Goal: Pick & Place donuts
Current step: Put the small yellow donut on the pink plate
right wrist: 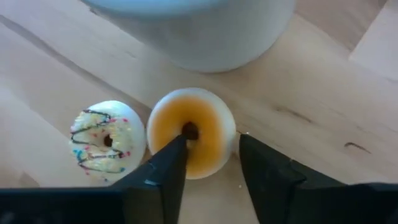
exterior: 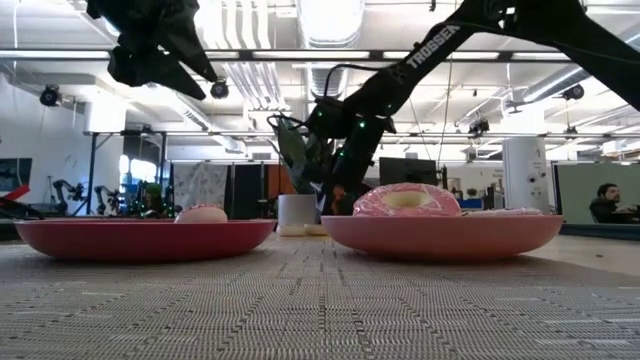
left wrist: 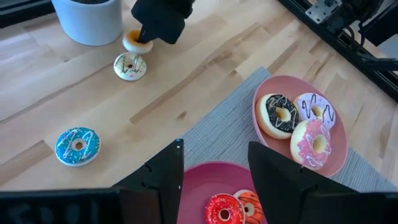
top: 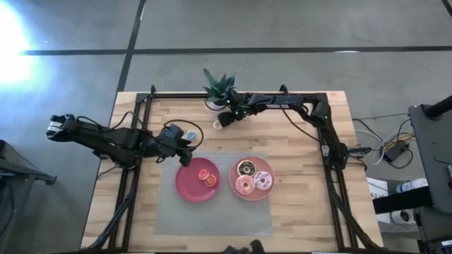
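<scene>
My right gripper (right wrist: 211, 140) is low on the table by the white plant pot (right wrist: 193, 25), open around a tiny amber-glazed donut (right wrist: 205, 152). A tiny cream donut (right wrist: 106, 140) lies right beside it, and a tiny blue donut (left wrist: 77, 146) lies farther off on the wood. My left gripper (left wrist: 214, 152) is open and empty, hovering high over the far left rim of the left pink-red plate (top: 189, 187). That plate holds a tiny red donut (left wrist: 224, 208) and a tiny orange donut (left wrist: 249, 202). The right plate (top: 252, 193) holds the chocolate (left wrist: 278, 115), lilac (left wrist: 314, 109) and pink (left wrist: 313, 143) donuts. My right gripper comes at the amber donut from above, slanting. One fingertip (right wrist: 177, 149) stands at the donut's hole (right wrist: 189, 130) and the other (right wrist: 255, 152) outside its rim, with the ring's wall between them. The donut lies flat on the wood. I cannot tell whether the fingers touch it.
The potted plant (top: 217, 88) stands just beyond the right gripper at the table's far edge. Both plates lie on a grey woven mat (top: 212, 215) in the middle. Dark frame rails (top: 134, 141) run along the table's left and right sides. A person (exterior: 603, 205) sits far behind the table.
</scene>
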